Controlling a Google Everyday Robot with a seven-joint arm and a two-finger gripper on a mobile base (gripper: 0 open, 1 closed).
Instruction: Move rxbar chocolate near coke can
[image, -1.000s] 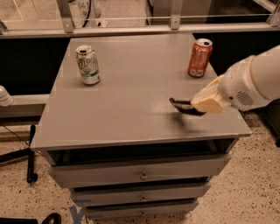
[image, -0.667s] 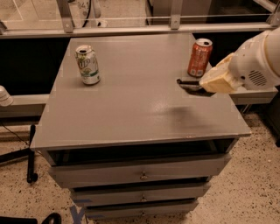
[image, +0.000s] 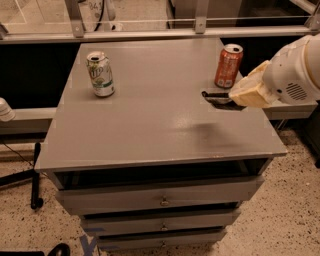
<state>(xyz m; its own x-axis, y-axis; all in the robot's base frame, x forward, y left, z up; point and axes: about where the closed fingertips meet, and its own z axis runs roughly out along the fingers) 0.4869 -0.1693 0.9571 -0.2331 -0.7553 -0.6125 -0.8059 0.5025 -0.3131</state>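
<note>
While the rxbar chocolate (image: 214, 95) hangs above the right side of the grey table (image: 150, 135), just near of the coke can (image: 229, 66), the step in hand is the set-down. The pincer (image: 220, 100) reaches in from the right edge and appears closed on the bar. Its dark tips and the dark wrapper merge, so this grip is judged from the bar being off the surface, with a soft shadow on the table nearer to the viewer. A good placement would move the bar farther back while lowering it onto the bare surface beside the can. It should release only once the wrapper lies flat, then withdraw to the right so that nothing brushes the upright can. The can stands close to the far right corner and would tip easily. The bar shows as a thin, flat, dark strip, roughly level; no lettering can be made out. A green-and-white can (image: 101, 74) stands well apart at the far left.
</note>
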